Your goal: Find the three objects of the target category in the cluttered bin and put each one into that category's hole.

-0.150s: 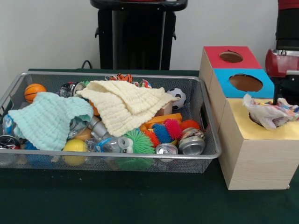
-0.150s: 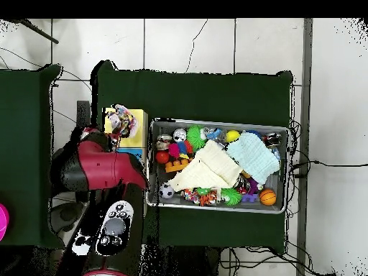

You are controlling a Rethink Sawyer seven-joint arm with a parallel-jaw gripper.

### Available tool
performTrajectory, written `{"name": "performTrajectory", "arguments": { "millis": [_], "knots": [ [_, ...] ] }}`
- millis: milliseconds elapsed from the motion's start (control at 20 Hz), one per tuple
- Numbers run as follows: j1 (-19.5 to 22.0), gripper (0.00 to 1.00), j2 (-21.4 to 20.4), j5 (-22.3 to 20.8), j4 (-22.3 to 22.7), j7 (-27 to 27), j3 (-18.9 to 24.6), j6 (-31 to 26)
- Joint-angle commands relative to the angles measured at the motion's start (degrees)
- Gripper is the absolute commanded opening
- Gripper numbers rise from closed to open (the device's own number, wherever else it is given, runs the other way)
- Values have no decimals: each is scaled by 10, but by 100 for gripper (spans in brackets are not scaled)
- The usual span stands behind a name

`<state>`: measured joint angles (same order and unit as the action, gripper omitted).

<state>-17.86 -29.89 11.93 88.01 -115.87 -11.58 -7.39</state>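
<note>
A wire mesh bin point(image 1: 208, 122) holds a jumble of toys and cans. A cream cloth point(image 1: 126, 105) and a mint cloth point(image 1: 49, 119) lie over the pile. Beside the bin stands a wooden box with a red hole point(image 1: 231, 57), a blue hole point(image 1: 245, 82) and a yellow top point(image 1: 261, 130). Crumpled plastic wrapping point(image 1: 271, 113) sits bunched in the yellow top's hole, and it also shows from above as crumpled wrapping point(image 2: 122, 118). My gripper point(image 1: 281, 91) hangs at the right edge over the box's yellow top, mostly hidden. The red arm point(image 2: 97, 169) covers the box's red and blue tops from above.
In the bin are a small basketball point(image 1: 34, 91), a soccer ball point(image 1: 178, 98), a yellow ball point(image 1: 74, 147), a green spiky ball point(image 1: 139, 141), blue and pink spiky balls point(image 1: 167, 130) and crushed cans point(image 1: 191, 144). A dark green cloth point(image 1: 117, 200) covers the table.
</note>
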Motion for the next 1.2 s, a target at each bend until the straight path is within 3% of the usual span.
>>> {"name": "performTrajectory", "arguments": {
  "millis": [50,450,650,1000,1050,1200],
  "knots": [
    [-3,100,37,-1,62,-111,16,36],
    [4,100,45,-9,72,-107,28,66],
    [23,100,30,-18,86,-98,46,64],
    [48,100,-15,-20,111,-78,67,25],
    [60,100,-47,-20,122,-65,73,-6],
    [81,100,-81,-22,137,-47,85,-35]
  ]
}}
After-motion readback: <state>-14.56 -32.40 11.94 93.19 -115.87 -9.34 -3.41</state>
